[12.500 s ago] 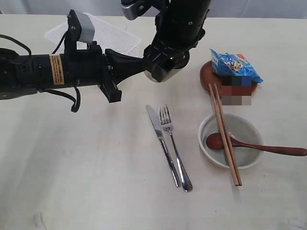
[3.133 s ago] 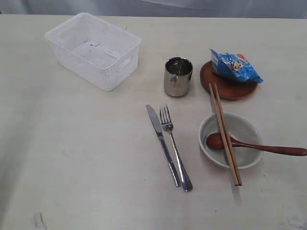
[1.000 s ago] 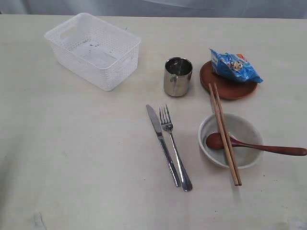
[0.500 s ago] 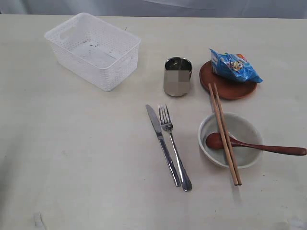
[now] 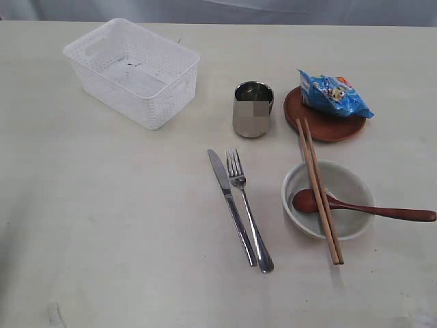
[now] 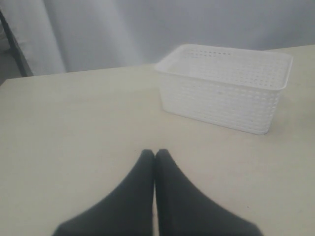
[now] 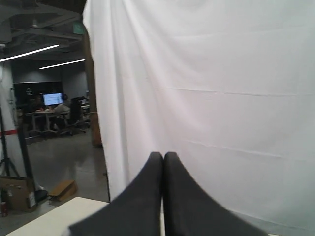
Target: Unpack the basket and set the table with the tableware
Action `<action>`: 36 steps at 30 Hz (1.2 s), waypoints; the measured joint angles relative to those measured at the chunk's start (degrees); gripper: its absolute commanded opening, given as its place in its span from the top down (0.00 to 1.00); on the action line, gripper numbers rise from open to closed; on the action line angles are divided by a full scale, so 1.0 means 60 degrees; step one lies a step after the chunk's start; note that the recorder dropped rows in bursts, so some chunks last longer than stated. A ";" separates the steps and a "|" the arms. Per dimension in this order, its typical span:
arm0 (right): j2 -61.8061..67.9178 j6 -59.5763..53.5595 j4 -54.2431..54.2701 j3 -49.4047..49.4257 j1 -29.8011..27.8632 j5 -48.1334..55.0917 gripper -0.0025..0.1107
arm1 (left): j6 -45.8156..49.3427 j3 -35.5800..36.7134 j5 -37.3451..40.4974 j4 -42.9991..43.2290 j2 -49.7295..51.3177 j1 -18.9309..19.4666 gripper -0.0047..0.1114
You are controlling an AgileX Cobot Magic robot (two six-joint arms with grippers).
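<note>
Left pincer (image 6: 155,152) and right pincer (image 7: 163,154) are smooth matte black wedges.

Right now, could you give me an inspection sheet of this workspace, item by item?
Surface: pale cream tabletop, faint grain.
Job's things: white perforated plastic basket looks empty; steel knife and steel fork side by side; shiny steel cup upright; two wooden chopsticks lying across cream bowl; dark wooden spoon resting in that bowl; round brown wooden plate.
Clutter: blue snack packet on the plate.
Grippers: left gripper shut, right gripper shut, both empty.
Cables: nothing seen.
Surroundings: white curtain; dim office hall beyond.
</note>
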 measured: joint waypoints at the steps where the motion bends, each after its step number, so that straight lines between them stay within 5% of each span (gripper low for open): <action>1: 0.0000 0.0000 0.0000 0.0068 -0.0274 0.0000 0.98 | 0.0000 0.0000 0.0000 0.0000 0.0000 0.0000 0.96; 16: 0.0017 -0.0145 0.0174 0.2268 -0.3891 -0.2381 0.98 | 0.0000 0.0000 0.0000 0.0000 0.0000 0.0000 0.96; 23: 0.0017 -0.1833 0.1840 0.3906 -0.4143 -0.2992 0.98 | 0.0000 0.0000 0.0000 0.0000 0.0000 0.0000 0.96; 36: 0.0031 -0.2804 0.2032 0.6269 -0.4159 -0.4514 0.98 | 0.0000 0.0000 0.0000 0.0017 0.0000 0.0000 0.96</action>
